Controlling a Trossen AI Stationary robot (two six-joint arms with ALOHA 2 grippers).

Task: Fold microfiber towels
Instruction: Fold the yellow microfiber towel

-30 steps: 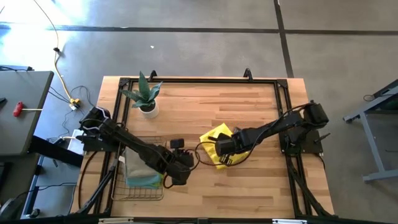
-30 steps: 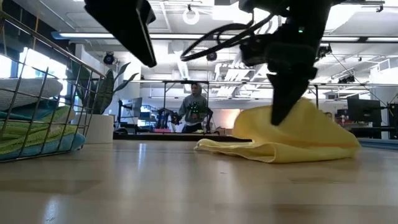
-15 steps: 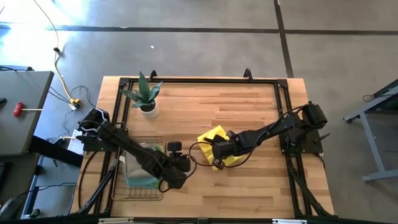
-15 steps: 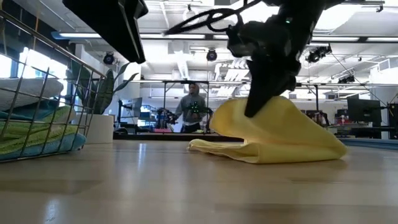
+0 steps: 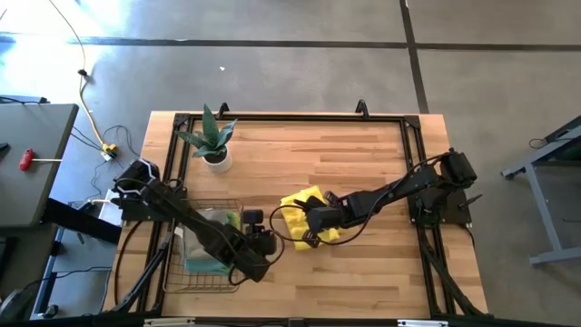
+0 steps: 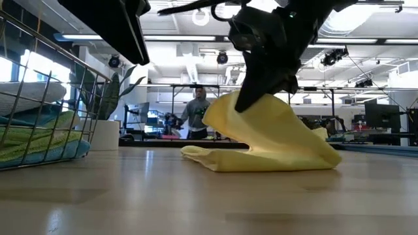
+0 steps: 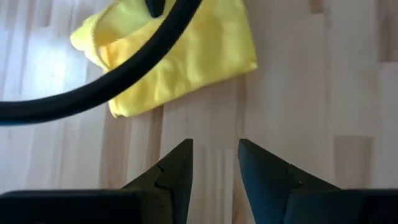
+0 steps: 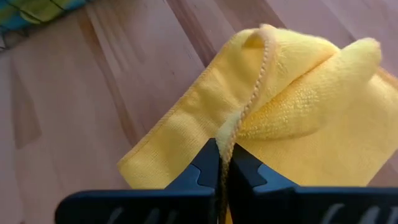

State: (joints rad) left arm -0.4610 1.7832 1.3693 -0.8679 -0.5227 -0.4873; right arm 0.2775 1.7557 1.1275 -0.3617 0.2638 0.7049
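A bright yellow towel (image 5: 307,211) lies bunched on the wooden table near its middle. It also shows in the low view (image 6: 274,147) and the left wrist view (image 7: 180,56). My right gripper (image 5: 301,232) is shut on it. My left gripper (image 5: 265,243) is open and empty, between the basket and the towel, its fingers (image 7: 180,168) over bare wood. Teal, lime green and pale grey towels (image 6: 32,137) lie stacked in a dark wire-mesh basket (image 5: 201,287) at the near left. My right gripper pinches the yellow towel's stitched hem edge (image 8: 239,118) between its two shut fingers, slanting down from the table's right side. That edge is raised into a peak (image 6: 225,104). The rest of the towel slopes down slack and lies in folds on the table (image 6: 261,160).
A small potted plant (image 5: 214,143) stands at the far left of the table. A black frame rail (image 5: 290,118) runs around the tabletop. Bare wood lies near and far of the yellow towel. A person (image 6: 199,114) stands in the room beyond.
My right gripper has gone toward the table's left edge, still shut on the yellow towel. It has dragged the towel along the table with it, the held edge staying raised. My left gripper has drawn back a little toward the basket.
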